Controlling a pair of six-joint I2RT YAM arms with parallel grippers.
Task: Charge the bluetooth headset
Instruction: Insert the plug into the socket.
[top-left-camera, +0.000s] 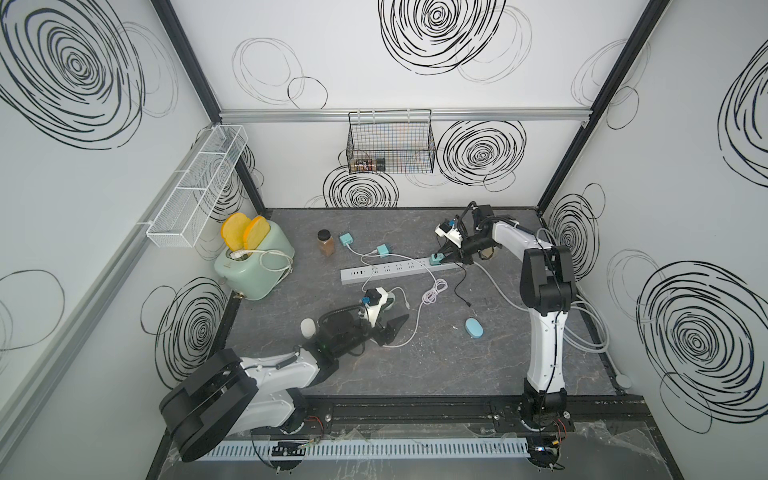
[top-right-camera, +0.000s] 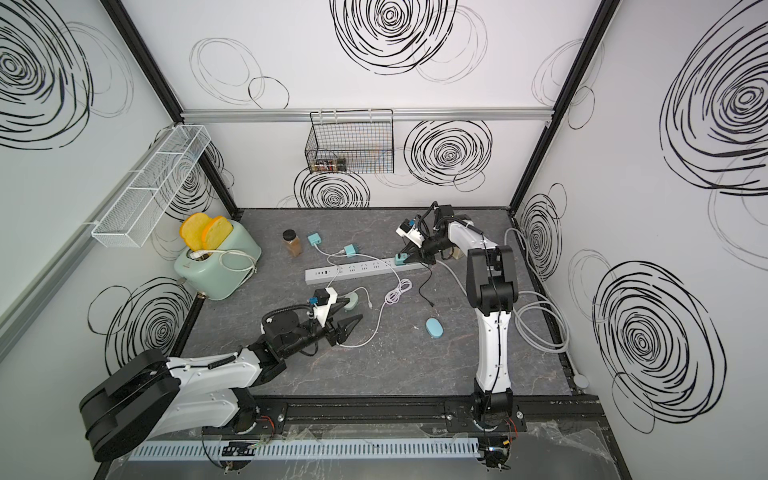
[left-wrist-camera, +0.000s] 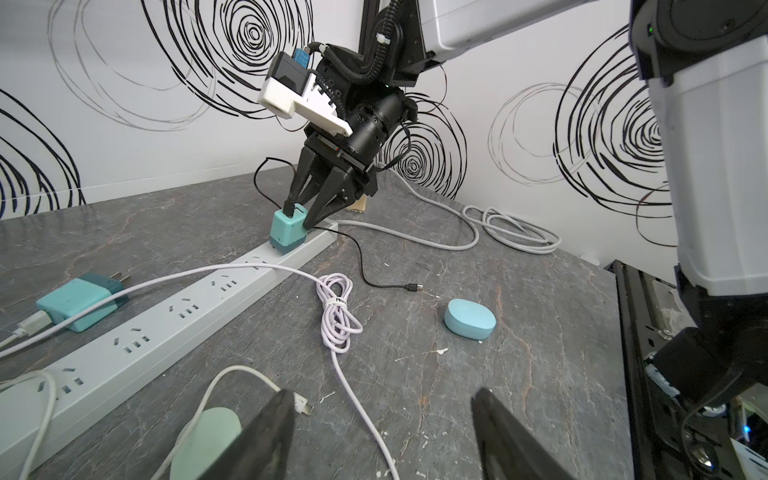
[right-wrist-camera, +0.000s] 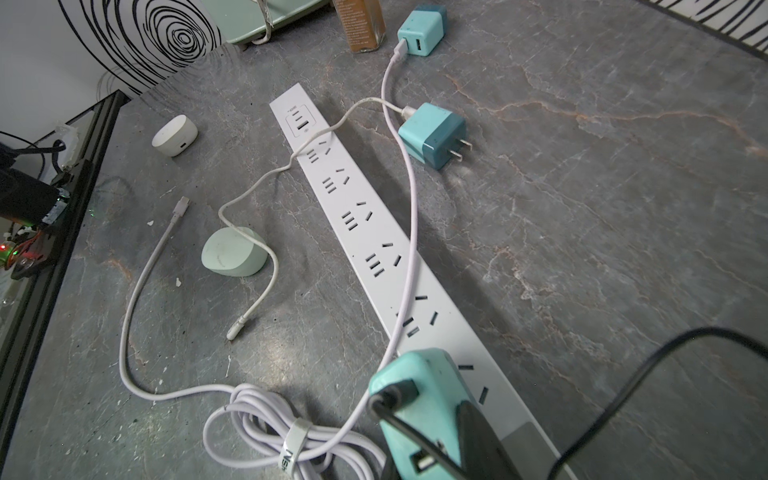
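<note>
A white power strip (top-left-camera: 395, 270) (right-wrist-camera: 365, 232) lies across the table. My right gripper (top-left-camera: 438, 259) (right-wrist-camera: 432, 449) is shut on a teal charger (left-wrist-camera: 286, 230) that stands on the strip's end socket. A black cable (left-wrist-camera: 361, 266) runs from the charger's top, and its free plug (top-left-camera: 468, 305) lies on the table. A blue oval headset case (top-left-camera: 473, 328) (left-wrist-camera: 469, 320) lies beyond that plug, untouched. My left gripper (top-right-camera: 351, 313) (left-wrist-camera: 382, 415) hangs open and empty just above the table, beside a pale green case (left-wrist-camera: 208, 440) (right-wrist-camera: 232, 257).
Two more teal chargers (top-left-camera: 346, 240) (top-left-camera: 383, 250) with white cables lie behind the strip, by a spice jar (top-left-camera: 325, 243). A coiled lilac cable (top-left-camera: 434, 291) crosses the strip. A white case (right-wrist-camera: 174, 135) sits by my left arm. A toaster (top-left-camera: 253, 262) stands at the left.
</note>
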